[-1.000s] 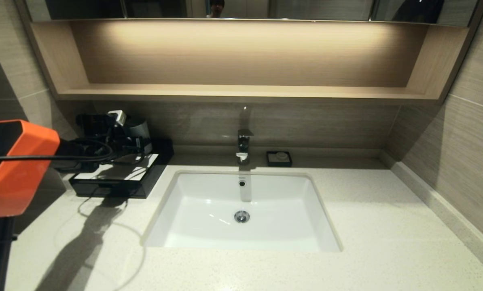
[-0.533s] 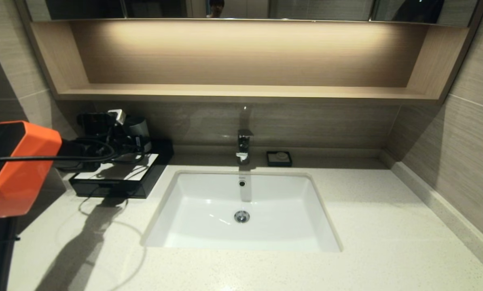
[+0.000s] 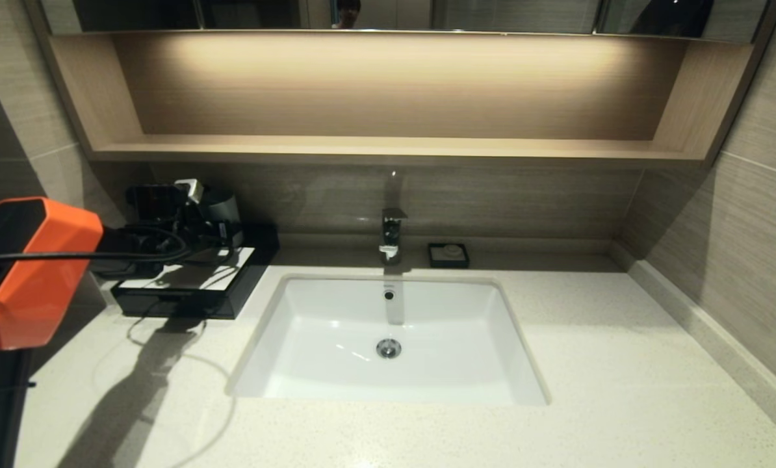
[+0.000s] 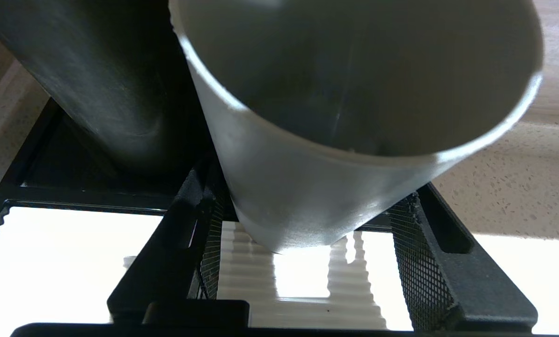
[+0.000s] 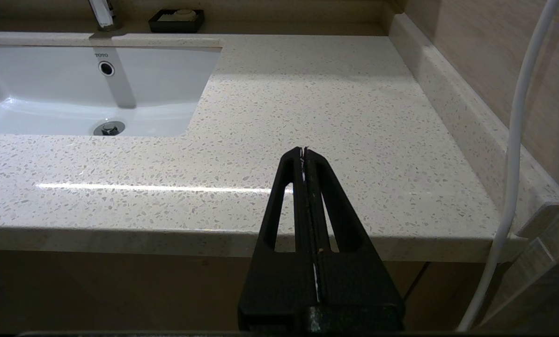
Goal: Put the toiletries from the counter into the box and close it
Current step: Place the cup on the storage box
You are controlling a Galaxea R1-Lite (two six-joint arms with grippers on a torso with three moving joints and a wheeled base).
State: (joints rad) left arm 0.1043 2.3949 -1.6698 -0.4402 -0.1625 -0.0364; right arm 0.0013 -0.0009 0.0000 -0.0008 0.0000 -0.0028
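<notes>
The left gripper (image 3: 222,227) is reaching over the black box (image 3: 186,286) at the back of the counter (image 3: 622,364), its fingers (image 4: 415,262) gripping a grey cup (image 4: 335,140) between them. The box's white top panel is lying directly beneath the fingers. The right gripper (image 5: 304,157) is hanging off the counter's front edge, fingers pressed together on nothing, the sink (image 5: 50,93) beyond it.

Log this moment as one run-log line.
left gripper: jaws gripping grey cup over box | right gripper: shut, parked at counter edge | toiletries: soap in dish by faucet
</notes>
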